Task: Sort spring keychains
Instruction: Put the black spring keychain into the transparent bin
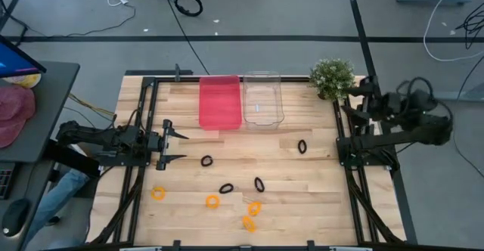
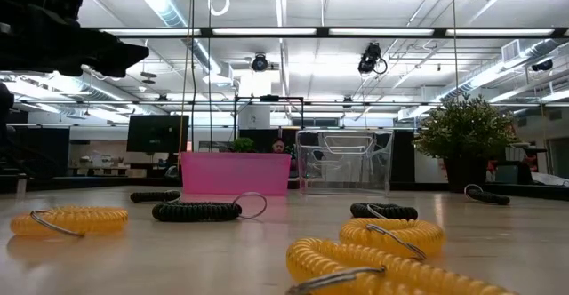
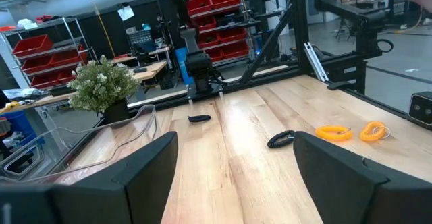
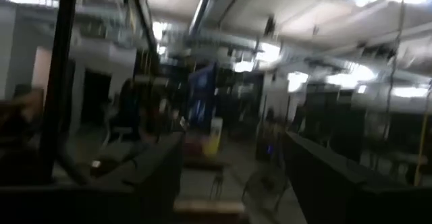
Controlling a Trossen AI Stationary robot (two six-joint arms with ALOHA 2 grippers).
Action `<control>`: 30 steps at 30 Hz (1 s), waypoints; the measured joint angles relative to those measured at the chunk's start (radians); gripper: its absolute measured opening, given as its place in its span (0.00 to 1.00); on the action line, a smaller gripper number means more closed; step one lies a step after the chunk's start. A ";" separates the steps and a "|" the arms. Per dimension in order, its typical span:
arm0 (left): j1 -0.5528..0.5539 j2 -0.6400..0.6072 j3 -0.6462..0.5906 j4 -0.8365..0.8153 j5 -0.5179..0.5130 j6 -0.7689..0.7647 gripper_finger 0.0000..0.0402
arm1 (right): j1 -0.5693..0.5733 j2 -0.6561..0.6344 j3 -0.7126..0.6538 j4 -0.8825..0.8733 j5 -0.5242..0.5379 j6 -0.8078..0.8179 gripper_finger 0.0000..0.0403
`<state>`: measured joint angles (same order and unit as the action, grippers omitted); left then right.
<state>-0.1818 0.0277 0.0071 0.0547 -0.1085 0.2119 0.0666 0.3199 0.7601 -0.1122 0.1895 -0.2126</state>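
Observation:
Four black spring keychains lie flat on the wooden table (image 1: 206, 161) (image 1: 226, 188) (image 1: 259, 184) (image 1: 302, 146). Four orange ones lie nearer the near edge (image 1: 157, 193) (image 1: 212, 201) (image 1: 255, 207) (image 1: 248, 223). My left gripper (image 1: 178, 147) hovers open at the table's left side, pointing right, just left of the nearest black keychain. Its wrist view shows a black keychain (image 3: 281, 139) and orange ones (image 3: 333, 133) ahead. My right gripper (image 4: 233, 183) is open and held high off the table's right edge, with its arm (image 1: 401, 119) folded back.
A pink bin (image 1: 219, 101) and a clear bin (image 1: 262, 100) stand side by side at the far edge. A potted plant (image 1: 333, 77) stands at the far right corner. Black frame rails (image 1: 147, 130) run along both table sides. A large cable coil (image 1: 188, 4) lies on the floor beyond.

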 joint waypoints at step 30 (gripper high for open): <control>0.000 0.000 0.000 0.000 0.000 0.000 0.74 | -0.026 0.723 0.685 -0.848 0.084 0.661 0.64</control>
<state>-0.1818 0.0280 0.0071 0.0548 -0.1085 0.2119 0.0403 1.0432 1.4453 -0.9599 0.2732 0.4488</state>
